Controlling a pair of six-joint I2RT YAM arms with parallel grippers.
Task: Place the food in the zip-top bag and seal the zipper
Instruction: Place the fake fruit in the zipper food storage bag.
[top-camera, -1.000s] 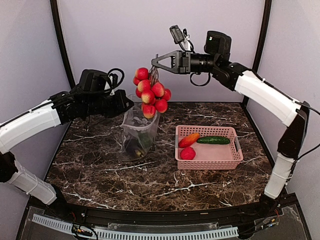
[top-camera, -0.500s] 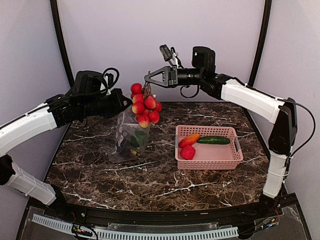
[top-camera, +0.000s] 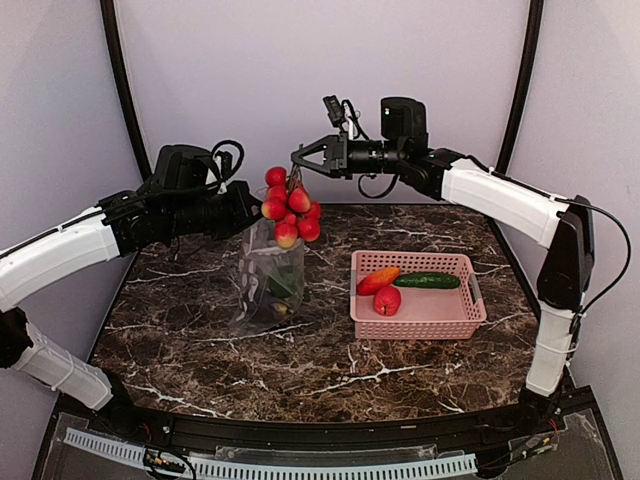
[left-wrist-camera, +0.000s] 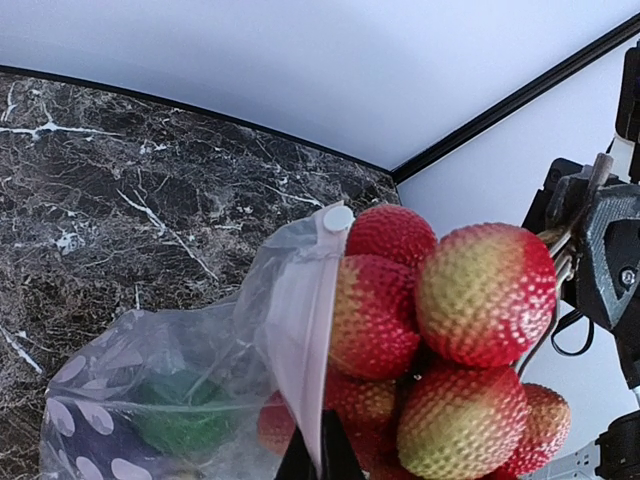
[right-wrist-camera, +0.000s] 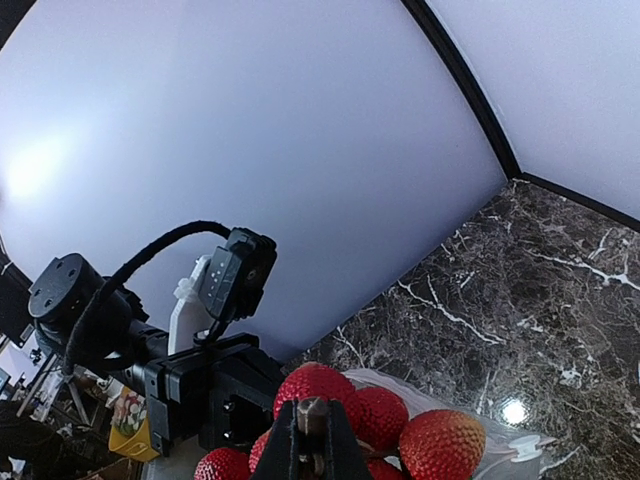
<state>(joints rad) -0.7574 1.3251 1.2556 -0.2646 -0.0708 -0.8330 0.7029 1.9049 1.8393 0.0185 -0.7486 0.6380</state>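
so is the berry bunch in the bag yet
Not in: the berry bunch hangs from the right gripper at the bag mouth, mostly above its rim.

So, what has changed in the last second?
The right fingers carried the berry bunch down and to the left, to the mouth of the zip-top bag. The red fruit in the pink basket shifted slightly. Unchanged: the left fingers hold the bag's edge, the cucumber lies in the basket.

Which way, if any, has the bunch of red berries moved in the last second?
Yes. The berry bunch has dropped lower and a little left, farther from the pink basket, toward the mouth of the bag.
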